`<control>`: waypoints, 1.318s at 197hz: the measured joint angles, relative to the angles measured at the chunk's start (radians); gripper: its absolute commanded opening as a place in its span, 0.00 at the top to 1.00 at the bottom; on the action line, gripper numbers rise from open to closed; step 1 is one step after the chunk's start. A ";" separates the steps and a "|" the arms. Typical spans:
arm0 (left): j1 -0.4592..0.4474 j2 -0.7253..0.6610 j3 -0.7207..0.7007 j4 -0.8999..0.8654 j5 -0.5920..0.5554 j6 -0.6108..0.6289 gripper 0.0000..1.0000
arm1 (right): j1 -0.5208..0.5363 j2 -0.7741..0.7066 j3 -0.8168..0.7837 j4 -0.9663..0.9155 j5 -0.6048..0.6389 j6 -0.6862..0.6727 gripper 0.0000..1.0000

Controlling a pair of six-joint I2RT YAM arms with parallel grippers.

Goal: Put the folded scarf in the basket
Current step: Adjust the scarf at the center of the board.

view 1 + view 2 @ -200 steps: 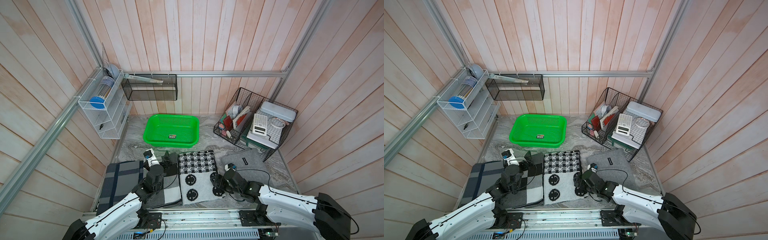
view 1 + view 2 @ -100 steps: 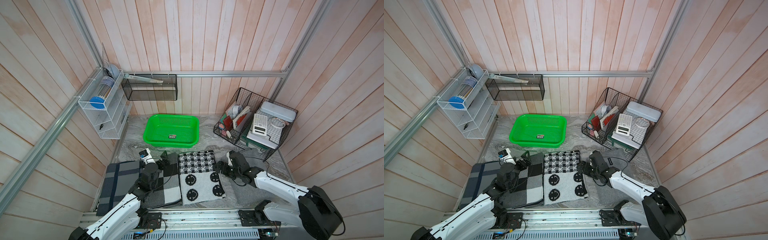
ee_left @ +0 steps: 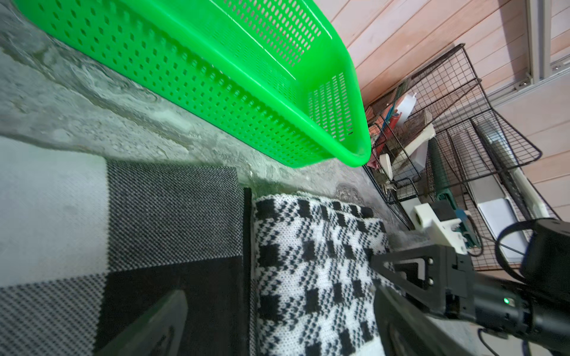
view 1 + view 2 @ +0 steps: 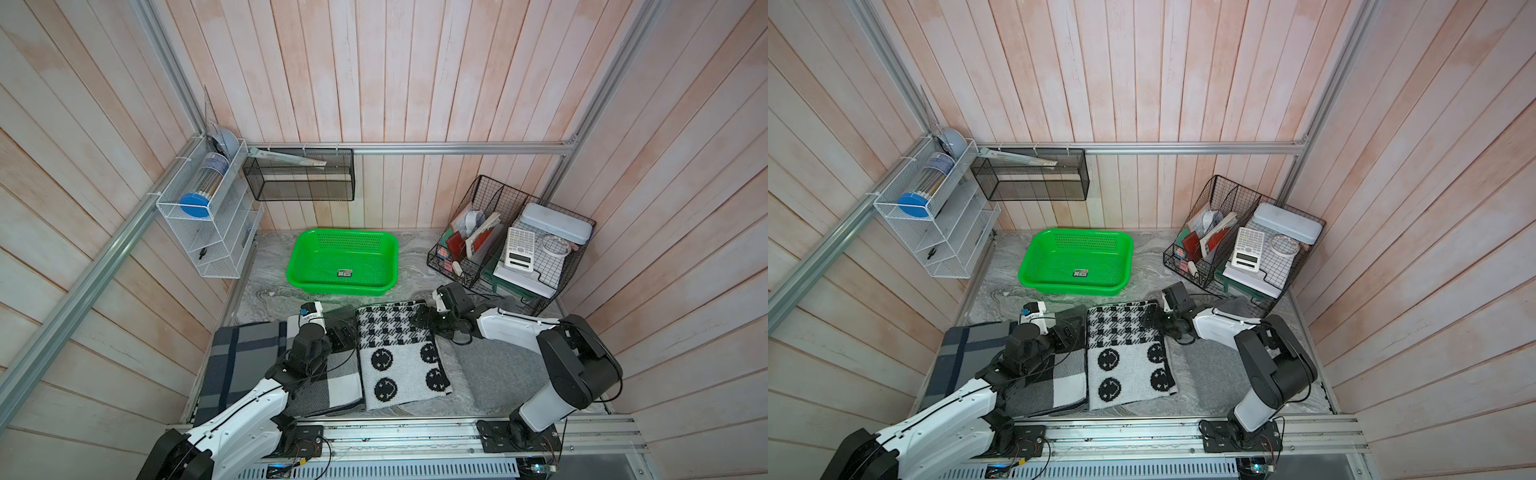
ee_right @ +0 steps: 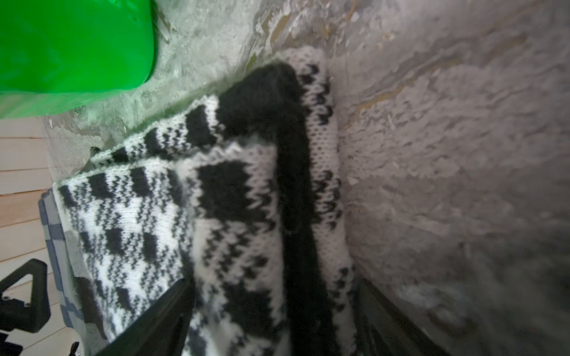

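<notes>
I have the marbled table (image 4: 332, 300) in both top views. The green basket (image 4: 343, 288) sits empty toward the back wall. The folded scarf (image 4: 395, 349), black-and-white check with smiley faces, lies flat in front of it, near the basket but not touching. A plaid scarf (image 4: 249, 361) lies against its left edge and a grey cloth (image 4: 498, 365) against its right.

I judge the step to be the pickup: nothing is lifted yet, and only the right arm is down at the scarf's far end.

The left gripper (image 4: 348, 332) hovers by the scarf's far left edge with its jaws spread wide. In the left wrist view one finger is over the plaid scarf and the other over the check, and they hold nothing.

The right gripper (image 4: 420, 321) is at the far right corner. In the right wrist view its fingers (image 5: 160, 314) stand apart with the scarf's bunched edge between them. I cannot tell whether they press the cloth yet.

Next I would need a firm pinch on both sides. Then comes a level lift and a short carry over the near rim, keeping the folds together.
</notes>
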 measured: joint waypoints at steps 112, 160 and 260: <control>-0.092 0.037 0.008 -0.013 0.037 -0.193 0.00 | -0.006 -0.384 -0.074 -0.060 0.196 0.100 1.00; -0.193 0.068 0.033 -0.048 0.031 -0.337 0.00 | -0.011 -0.571 -0.212 -0.084 0.364 0.177 1.00; -0.669 0.005 0.024 -0.156 -0.234 -0.809 0.03 | -0.011 -0.597 -0.212 -0.149 0.494 0.238 1.00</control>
